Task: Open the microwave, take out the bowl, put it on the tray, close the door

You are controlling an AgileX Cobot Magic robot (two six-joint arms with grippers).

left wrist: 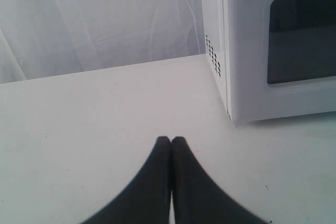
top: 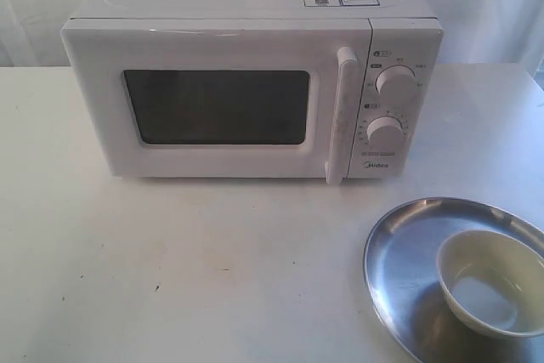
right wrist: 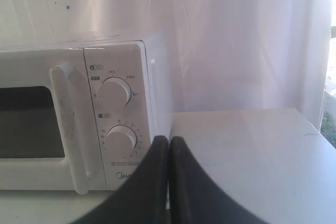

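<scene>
Seeing the microwave (top: pixel 238 6) standing at the back of the tabletop (top: pixel 187 269), with the door (top: pixel 217 108) lying flat and shut, hiding the inside. Finding the bowl (top: pixel 493 282) sitting in the tray (top: pixel 399 269), toward the tray's right side, in front of the microwave and apart from it. Sitting mouth up on the flat shiny bottom, so not likely tipping or rolling.

Holding the left claw (left wrist: pixel 171 141) pressed together with nothing in it, hanging over bare tabletop near the microwave's left front corner. Holding the right claw (right wrist: pixel 169 140) pressed together too, gripping nothing, facing the side with the dials and not touching the handle (top: pixel 342 116).

Judging the job as done: seeing the bowl out and on the tray, and the door shut. Guessing at the reason for both claws hanging back with tips together: needing nothing more to grab, and not bumping the bowl or door.
</scene>
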